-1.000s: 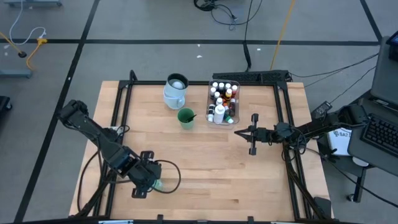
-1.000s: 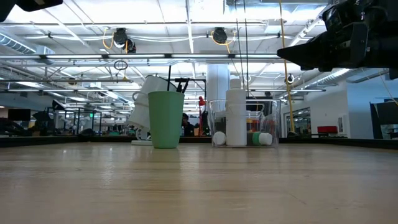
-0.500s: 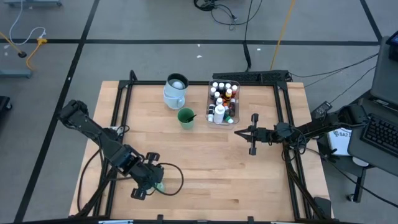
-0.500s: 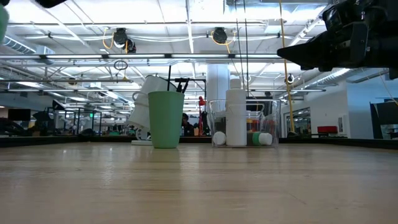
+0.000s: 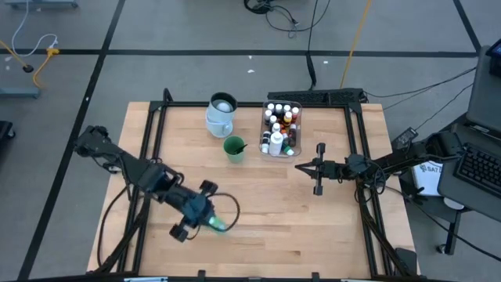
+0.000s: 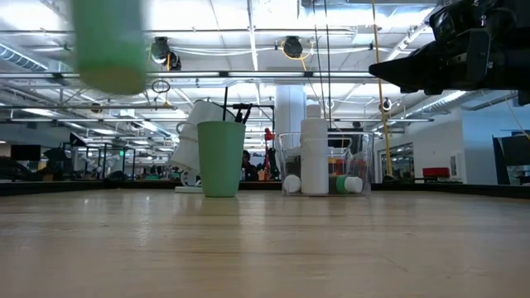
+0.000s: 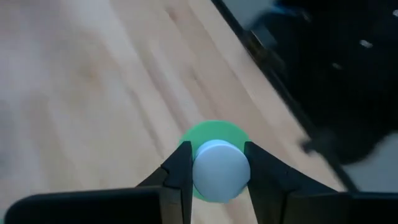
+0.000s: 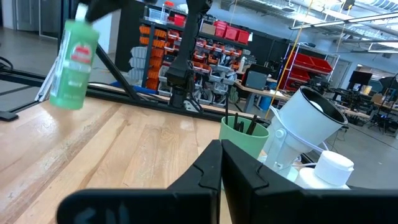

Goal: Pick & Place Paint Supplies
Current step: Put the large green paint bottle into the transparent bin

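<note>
A green bottle [image 8: 73,62] with a white cap [image 7: 221,171] hangs over the table's near left part, with my left gripper [image 5: 205,218] shut on it. In the low view the bottle [image 6: 109,50] shows blurred, high above the wood. A clear tub [image 5: 280,129] at the far side holds several small bottles and a tall white one [image 6: 314,156]. Beside the tub stands a green cup [image 5: 233,147] with dark brushes in it. My right gripper [image 5: 301,166] is shut with nothing in it, level over the table's right part. My left gripper pinches the bottle at its capped end between the two fingers [image 7: 180,171], one on each side of the white cap [image 7: 211,163]. The fingers slant downward. The green body [image 8: 69,74] hangs below them, tilted and lifted clear of the table.
A pale-blue jug [image 5: 221,113] stands at the far side, left of the green cup. A black frame rail [image 5: 153,137] runs round the tabletop. Bare wood [image 5: 282,219] lies between the two grippers and along the near side.
My left gripper has risen and gone toward the table's right edge, rolling its wrist. The green bottle has come up with it and now hangs clear of the wood, farther right than before.
</note>
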